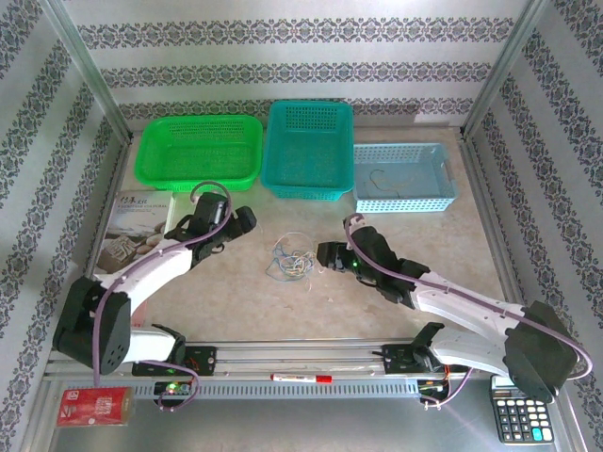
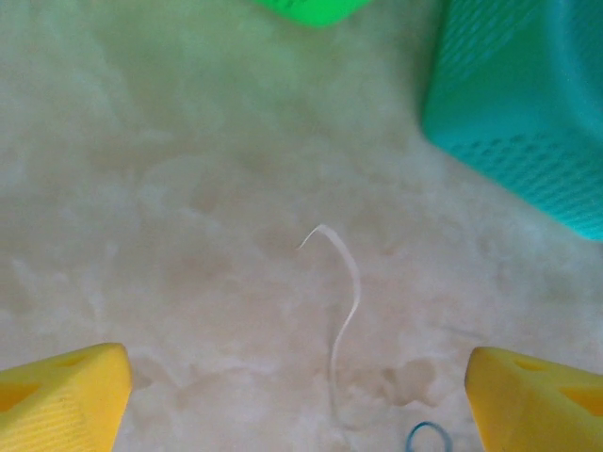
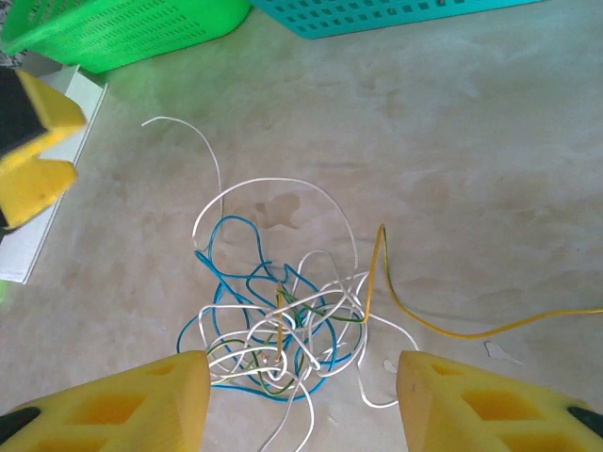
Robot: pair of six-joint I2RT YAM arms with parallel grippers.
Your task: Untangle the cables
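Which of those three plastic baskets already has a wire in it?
The pale blue plastic basket, rightmost: a thin curved wire lies inside, unlike the green basket and teal basket.

The table (image 1: 236, 301) has a mottled beige top. Along its far side three baskets stand in a row: a green basket (image 1: 198, 177) on the left, a teal basket (image 1: 301, 188) just beside it, and a pale blue basket (image 1: 405, 203) on the right. A booklet (image 1: 132, 226) lies flat near the left edge, in front of the green basket. At mid-table lie the cables (image 1: 290, 259), a loose tangle of white, blue and green strands. A yellow wire (image 3: 452, 330) trails out of it across the bare top. A white strand (image 2: 344, 311) curls out towards the green basket.
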